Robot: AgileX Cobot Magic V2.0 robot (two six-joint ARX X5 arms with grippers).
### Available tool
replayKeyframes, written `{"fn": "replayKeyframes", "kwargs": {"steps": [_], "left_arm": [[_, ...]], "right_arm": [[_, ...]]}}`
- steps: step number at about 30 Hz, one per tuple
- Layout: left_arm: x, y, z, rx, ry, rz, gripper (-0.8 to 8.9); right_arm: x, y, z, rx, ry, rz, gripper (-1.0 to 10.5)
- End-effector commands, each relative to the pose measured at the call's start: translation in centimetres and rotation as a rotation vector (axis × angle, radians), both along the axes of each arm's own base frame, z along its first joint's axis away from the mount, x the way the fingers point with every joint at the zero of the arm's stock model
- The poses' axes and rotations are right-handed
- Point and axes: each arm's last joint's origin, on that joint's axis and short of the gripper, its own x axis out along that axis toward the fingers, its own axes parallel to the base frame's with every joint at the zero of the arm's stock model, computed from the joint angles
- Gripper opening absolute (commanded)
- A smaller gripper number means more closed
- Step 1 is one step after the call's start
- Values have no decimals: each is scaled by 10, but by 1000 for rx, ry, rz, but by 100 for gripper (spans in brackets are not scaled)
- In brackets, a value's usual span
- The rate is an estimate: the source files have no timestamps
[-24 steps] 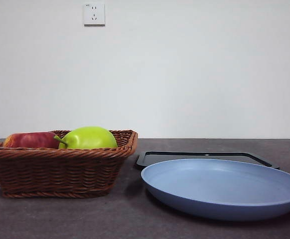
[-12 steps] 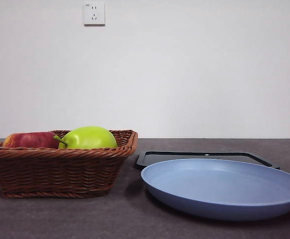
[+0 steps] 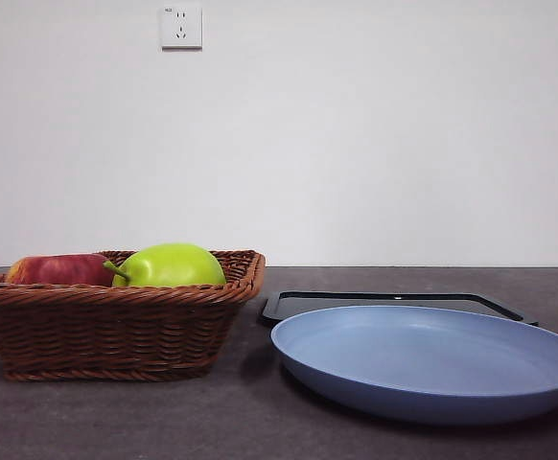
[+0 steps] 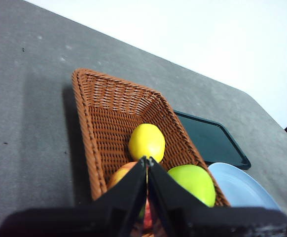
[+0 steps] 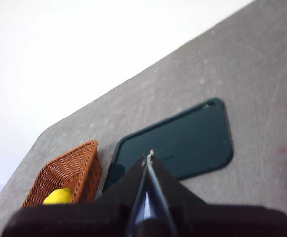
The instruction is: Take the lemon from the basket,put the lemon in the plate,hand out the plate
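The lemon lies in the brown wicker basket, beside a green fruit and a red apple. In the front view the basket stands at the left and the lemon is hidden behind the other fruit. The light-blue plate rests at the right, bare inside. My left gripper is held back short of the basket, shut, holding nothing. My right gripper is shut too, held back short of the black tray. A yellow bit of the lemon shows in the right wrist view.
A flat black tray lies behind the plate; it shows in the right wrist view as the tray. Green fruit and red apple rise over the basket rim. A wall with a socket stands behind the grey table.
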Motion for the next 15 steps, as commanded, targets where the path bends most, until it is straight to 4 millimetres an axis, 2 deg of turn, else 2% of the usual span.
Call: {"fn": "replayKeyframes", "kwargs": {"steps": [1, 8, 15], "left_arm": [[5, 0, 17, 18, -11, -34, 7], [24, -3, 59, 49, -10, -159, 7], [52, -11, 87, 82, 85, -290, 7]], "right_arm": [[-1, 0, 21, -75, -26, 14, 3], [9, 1, 59, -196, 46, 69, 3], [32, 6, 73, -268, 255, 226, 4]]}}
